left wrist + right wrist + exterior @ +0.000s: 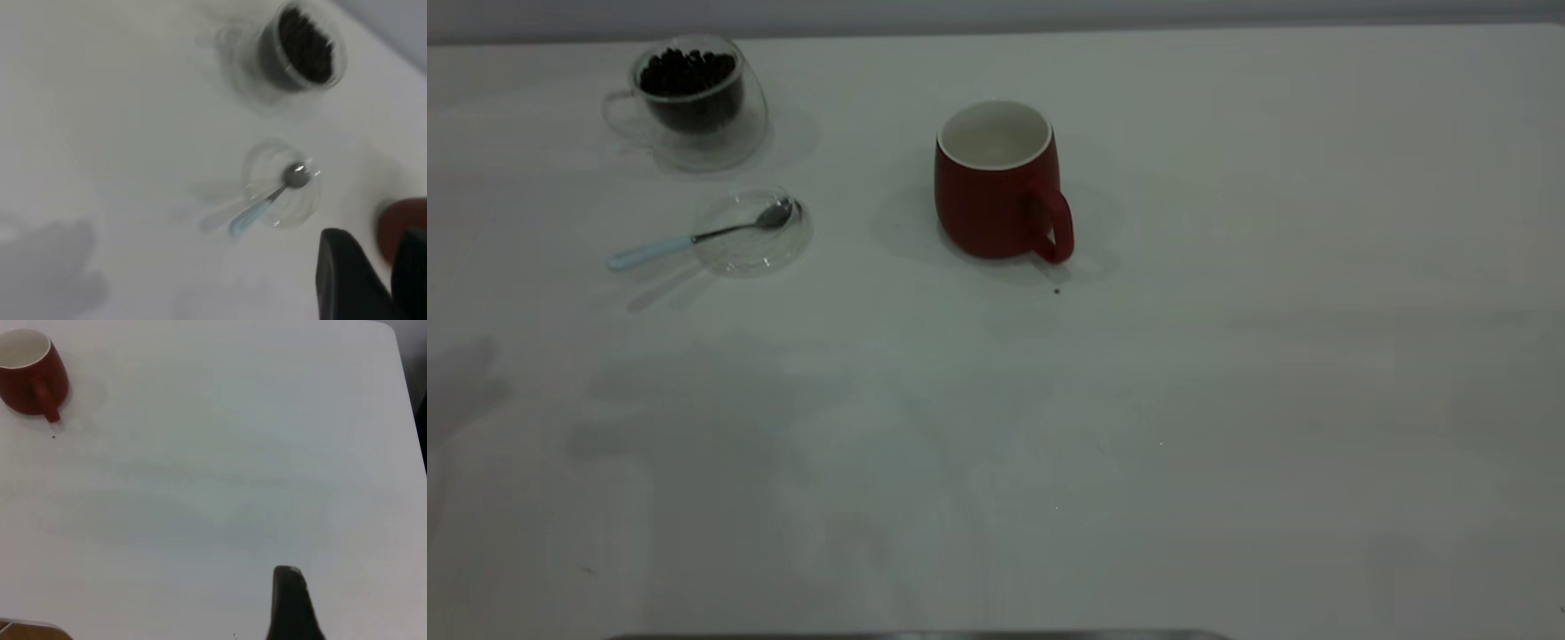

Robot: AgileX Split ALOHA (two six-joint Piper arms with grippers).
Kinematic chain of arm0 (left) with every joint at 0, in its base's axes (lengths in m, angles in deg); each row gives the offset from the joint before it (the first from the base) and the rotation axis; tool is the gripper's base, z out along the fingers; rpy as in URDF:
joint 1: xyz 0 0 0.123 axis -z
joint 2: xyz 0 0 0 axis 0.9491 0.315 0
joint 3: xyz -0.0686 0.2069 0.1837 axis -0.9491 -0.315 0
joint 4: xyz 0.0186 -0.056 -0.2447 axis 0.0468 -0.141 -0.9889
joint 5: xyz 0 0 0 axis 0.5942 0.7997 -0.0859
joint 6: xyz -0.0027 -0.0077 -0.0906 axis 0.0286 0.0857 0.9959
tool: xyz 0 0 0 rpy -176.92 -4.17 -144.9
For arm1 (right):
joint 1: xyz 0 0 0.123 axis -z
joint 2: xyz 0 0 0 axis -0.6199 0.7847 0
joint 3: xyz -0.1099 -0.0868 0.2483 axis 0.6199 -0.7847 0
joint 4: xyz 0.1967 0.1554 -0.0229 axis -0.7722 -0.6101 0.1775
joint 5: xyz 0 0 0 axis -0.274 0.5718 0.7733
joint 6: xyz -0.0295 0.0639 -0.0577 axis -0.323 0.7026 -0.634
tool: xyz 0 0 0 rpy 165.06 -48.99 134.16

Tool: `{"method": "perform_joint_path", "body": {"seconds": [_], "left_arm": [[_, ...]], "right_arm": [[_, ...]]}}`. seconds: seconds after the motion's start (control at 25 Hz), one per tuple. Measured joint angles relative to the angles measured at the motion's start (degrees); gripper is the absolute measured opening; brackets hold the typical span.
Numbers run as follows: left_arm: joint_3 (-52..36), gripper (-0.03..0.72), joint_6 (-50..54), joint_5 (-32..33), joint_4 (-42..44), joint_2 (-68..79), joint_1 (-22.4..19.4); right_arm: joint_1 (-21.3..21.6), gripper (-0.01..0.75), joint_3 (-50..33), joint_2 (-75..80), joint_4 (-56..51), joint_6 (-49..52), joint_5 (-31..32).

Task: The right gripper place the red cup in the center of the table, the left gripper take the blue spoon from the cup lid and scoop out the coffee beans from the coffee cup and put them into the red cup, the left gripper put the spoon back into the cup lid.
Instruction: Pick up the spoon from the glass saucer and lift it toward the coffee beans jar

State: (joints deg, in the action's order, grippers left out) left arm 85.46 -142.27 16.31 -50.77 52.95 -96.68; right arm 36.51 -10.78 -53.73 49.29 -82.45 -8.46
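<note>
The red cup (pixel 996 191) stands upright and empty near the middle of the table (pixel 1227 400), handle toward the front; it also shows in the right wrist view (pixel 30 377). At the back left stands the clear coffee cup (pixel 692 100) holding dark coffee beans (pixel 687 73). In front of it lies the cup lid (pixel 751 233) with the blue spoon (pixel 694 238) resting in it, pale handle sticking out leftward. My left gripper (pixel 373 241) hovers open and empty, apart from the spoon (pixel 267 203) and lid (pixel 283 183). My right gripper (pixel 289 603) shows only partly, far from the cup.
Neither arm appears in the exterior view. A small dark speck (pixel 1057 291) lies just in front of the red cup. The table's right edge (pixel 410 420) shows in the right wrist view, and a dark strip (pixel 916 636) runs along the front edge.
</note>
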Motion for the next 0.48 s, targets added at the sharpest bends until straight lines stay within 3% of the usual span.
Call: {"method": "perform_joint_path", "body": {"seconds": [0.24,0.48], "left_arm": [[0.00,0.266,-3.53,1.76,-7.01,8.81,0.00],[1.74,0.452,-10.42,4.93,-14.26,24.66,0.00]], "right_arm": [[0.00,0.520,0.00,0.00,0.00,0.00,0.00],[0.00,0.520,0.00,0.00,0.00,0.00,0.00]]}}
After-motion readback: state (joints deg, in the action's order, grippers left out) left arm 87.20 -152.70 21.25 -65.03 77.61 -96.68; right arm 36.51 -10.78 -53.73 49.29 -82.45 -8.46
